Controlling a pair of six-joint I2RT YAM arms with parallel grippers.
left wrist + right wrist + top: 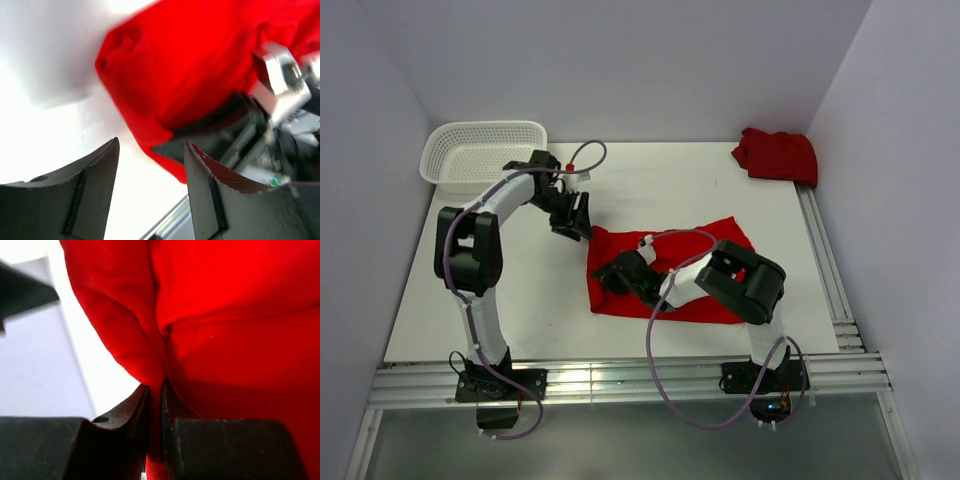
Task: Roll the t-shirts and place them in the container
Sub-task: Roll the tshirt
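Right hand (155, 394) pinches t-shirt (230, 315) fold between fingers.

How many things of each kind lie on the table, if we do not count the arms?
Red t-shirts: 2 (spread t-shirt, bunched t-shirt)
White mesh basket: 1
Total: 3

White table (670, 190) (evenly lit) between plain pale walls (650, 60).
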